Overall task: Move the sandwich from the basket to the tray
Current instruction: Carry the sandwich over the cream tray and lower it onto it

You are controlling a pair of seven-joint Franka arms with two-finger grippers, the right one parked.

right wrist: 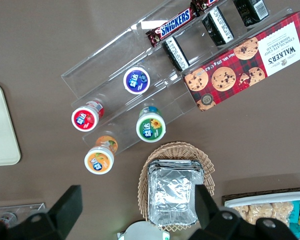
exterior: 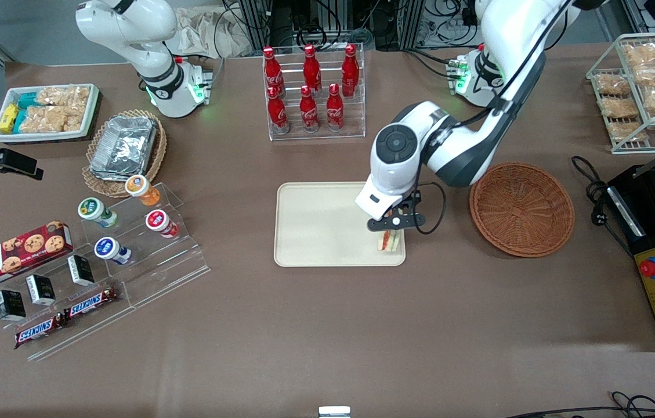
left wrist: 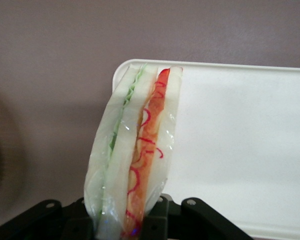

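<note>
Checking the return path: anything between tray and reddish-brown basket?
Front view: only bare table between tray and basket; the gripper holds the sandwich over the tray's corner.

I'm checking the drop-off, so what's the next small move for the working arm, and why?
Probably move the end effector further over the tray and lower it. It is shut on the sandwich, which already sits over the corner of the tray nearest the basket, and the basket looks empty. Whether the sandwich touches the tray can't be told, so a slight lowering first may be safer.
</note>
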